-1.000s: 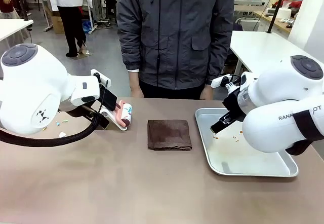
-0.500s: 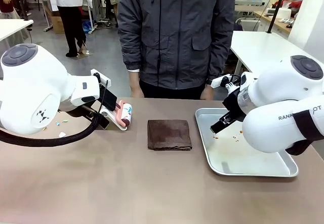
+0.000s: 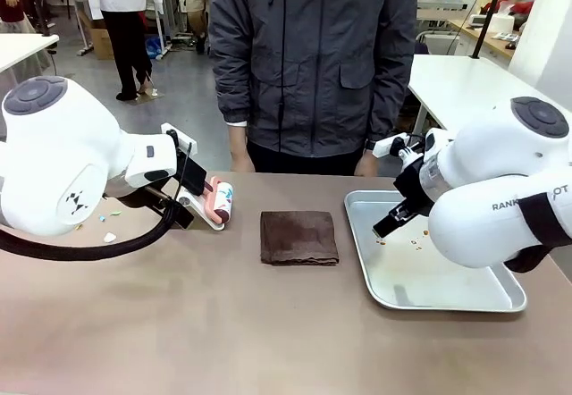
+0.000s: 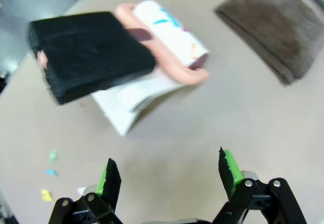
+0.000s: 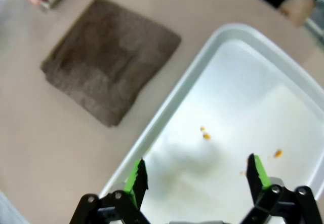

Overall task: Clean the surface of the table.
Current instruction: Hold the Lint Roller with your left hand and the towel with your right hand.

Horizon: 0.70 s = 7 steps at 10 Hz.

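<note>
The brown table (image 3: pixel 223 323) spans the whole width of the front view, from the near edge to the far edge, where a person in a dark jacket (image 3: pixel 313 55) stands with both hands down at the table's edge.

A folded dark brown cloth (image 3: pixel 299 237) lies flat around the middle of the table, somewhat toward the far edge. Left of it, apart from it and also toward the far edge, is a lint roller (image 3: pixel 222 203) with a pink frame and a white roll. In the left wrist view the roller (image 4: pixel 169 31) rests on a white holder (image 4: pixel 131 100), and a blurred black block (image 4: pixel 91 54) lies over its handle end. A few small coloured scraps (image 4: pixel 49 172) lie on the bare top toward the left edge.

A silver tray (image 3: pixel 447 279) sits near the right edge of the table, beside the cloth and not touching it. A few orange crumbs (image 5: pixel 205 134) are scattered on its floor.

The left gripper (image 4: pixel 167 168) is over bare table top just on the near side of the roller. Its jaws are spread wide with nothing between them, and the green pads (image 4: pixel 230 165) touch nothing.

The right gripper (image 5: pixel 195 176) hangs over the left part of the tray (image 5: pixel 263 97), close to its rim, with the cloth (image 5: pixel 109 62) farther off. In the front view this gripper (image 3: pixel 386 225) points down at the tray's left part. Its jaws are likewise released and wide apart, gripping nothing.
</note>
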Available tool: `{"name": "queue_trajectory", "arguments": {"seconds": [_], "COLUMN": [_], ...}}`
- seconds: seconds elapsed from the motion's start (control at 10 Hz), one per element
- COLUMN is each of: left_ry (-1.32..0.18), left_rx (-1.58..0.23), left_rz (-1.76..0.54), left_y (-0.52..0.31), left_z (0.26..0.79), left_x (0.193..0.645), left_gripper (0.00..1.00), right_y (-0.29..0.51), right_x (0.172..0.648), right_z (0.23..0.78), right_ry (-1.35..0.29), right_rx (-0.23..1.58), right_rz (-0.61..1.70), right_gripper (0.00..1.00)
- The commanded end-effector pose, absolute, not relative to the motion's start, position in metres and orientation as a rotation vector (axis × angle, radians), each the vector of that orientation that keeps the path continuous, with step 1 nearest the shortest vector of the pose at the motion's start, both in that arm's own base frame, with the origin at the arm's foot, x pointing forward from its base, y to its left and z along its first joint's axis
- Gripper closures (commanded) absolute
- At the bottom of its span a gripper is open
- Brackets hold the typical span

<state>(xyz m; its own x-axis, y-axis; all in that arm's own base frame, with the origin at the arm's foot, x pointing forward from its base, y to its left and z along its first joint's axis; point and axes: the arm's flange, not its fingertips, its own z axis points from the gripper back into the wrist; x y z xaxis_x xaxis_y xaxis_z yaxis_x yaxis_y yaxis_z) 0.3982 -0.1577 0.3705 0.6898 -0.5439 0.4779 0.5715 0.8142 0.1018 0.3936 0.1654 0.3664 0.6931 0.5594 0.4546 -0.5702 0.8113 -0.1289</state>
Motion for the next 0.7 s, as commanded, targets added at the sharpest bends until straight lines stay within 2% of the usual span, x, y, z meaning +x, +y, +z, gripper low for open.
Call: {"name": "queue_trajectory", "arguments": {"seconds": [0.0,0.1,0.3,0.5,0.6], "left_ry": [-0.413,-0.318,-0.220,-0.252,-0.319], "left_rx": [-0.208,-0.272,-0.297,-0.485,-0.597], "left_rz": [-0.644,-0.509,-0.296,-0.254,-0.202], "left_y": [-0.142,-0.138,-0.123,-0.083,-0.052], "left_z": [0.403,0.420,0.440,0.466,0.482], "left_x": [0.376,0.367,0.356,0.342,0.333], "left_gripper": [0.00,0.00,0.00,0.00,0.00], "right_y": [0.166,0.159,0.130,0.090,0.064], "right_x": [0.381,0.370,0.348,0.323,0.309], "right_z": [0.396,0.412,0.444,0.469,0.477], "right_ry": [-0.253,-0.202,-0.161,-0.223,-0.276], "right_rx": [0.021,0.062,0.323,0.533,0.590], "right_rz": [0.472,0.425,0.390,0.244,0.136], "right_gripper": [0.00,0.00,0.00,0.00,0.00]}}
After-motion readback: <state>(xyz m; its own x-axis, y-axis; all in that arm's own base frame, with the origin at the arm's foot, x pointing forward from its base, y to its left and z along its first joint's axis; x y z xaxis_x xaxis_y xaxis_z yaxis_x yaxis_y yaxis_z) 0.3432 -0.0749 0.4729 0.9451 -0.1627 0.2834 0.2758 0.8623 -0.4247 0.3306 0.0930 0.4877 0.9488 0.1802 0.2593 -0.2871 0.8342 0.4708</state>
